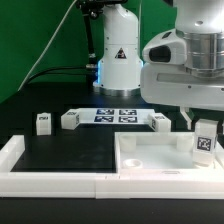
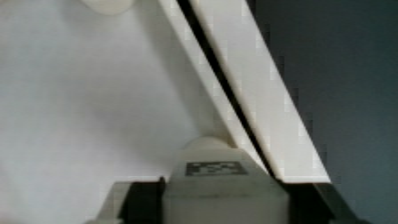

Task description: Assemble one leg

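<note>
Black table (image 1: pixel 60 150) underneath, the gripper (image 1: pixel 205 128) pinches the leg (image 1: pixel 205 143) upright at a corner of the white tabletop (image 1: pixel 155 152), exterior view's right; light, stiff, smooth plastic, probably best gripped by opposite flat faces

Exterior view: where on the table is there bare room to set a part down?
Free: the black table between the border bar at the exterior view's left, the tabletop and the marker board. Crowded: the back row of loose legs beside that board, and the tabletop corner under the end effector, which holds the leg.
</note>
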Motion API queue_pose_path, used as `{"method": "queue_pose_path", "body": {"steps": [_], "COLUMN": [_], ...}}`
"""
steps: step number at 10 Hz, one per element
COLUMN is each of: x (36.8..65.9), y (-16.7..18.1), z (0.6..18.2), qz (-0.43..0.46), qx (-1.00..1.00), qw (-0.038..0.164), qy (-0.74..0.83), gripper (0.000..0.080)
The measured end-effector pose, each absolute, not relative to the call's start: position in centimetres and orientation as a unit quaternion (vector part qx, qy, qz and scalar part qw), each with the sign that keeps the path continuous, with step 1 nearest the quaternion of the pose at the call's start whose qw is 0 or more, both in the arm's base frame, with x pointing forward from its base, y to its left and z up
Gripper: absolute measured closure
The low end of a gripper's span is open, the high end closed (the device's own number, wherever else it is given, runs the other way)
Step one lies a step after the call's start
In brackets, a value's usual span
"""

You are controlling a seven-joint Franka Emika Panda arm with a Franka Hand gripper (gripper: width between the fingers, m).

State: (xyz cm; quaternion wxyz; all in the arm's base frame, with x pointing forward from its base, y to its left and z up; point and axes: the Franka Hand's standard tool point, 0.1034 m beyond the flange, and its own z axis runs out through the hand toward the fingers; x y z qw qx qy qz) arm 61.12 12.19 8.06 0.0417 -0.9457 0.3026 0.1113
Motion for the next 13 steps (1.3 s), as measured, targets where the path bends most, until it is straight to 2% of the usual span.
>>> {"method": "queue_pose_path", "body": {"steps": [2,4,5,6,7,8,9,11,12,13], "x": [61.59,61.65,61.64,61.63,61.62,61.53,61.26,61.43,61.84,62.20], "y": [12.89,12.91,13.09,13.08,13.11,13.03,12.99,13.13,12.75,12.68], "z": [8.08,8.11,8.11,8.10,8.10,8.23,8.30,8.23,8.11,8.01], "qz": [0.100,0.107,0.107,0.106,0.106,0.109,0.128,0.122,0.101,0.086], "qx": [-0.880,-0.841,-0.829,-0.851,-0.852,-0.882,-0.933,-0.969,-0.991,-0.995], "qw": [0.023,0.023,0.021,0.025,0.025,0.027,0.033,0.047,0.048,0.048], "qy": [0.465,0.529,0.548,0.514,0.513,0.457,0.335,0.209,0.077,0.015], "gripper": [0.0502,0.0502,0.0442,0.0306,0.0306,0.0186,0.0157,0.0152,0.0150,0.0150]}}
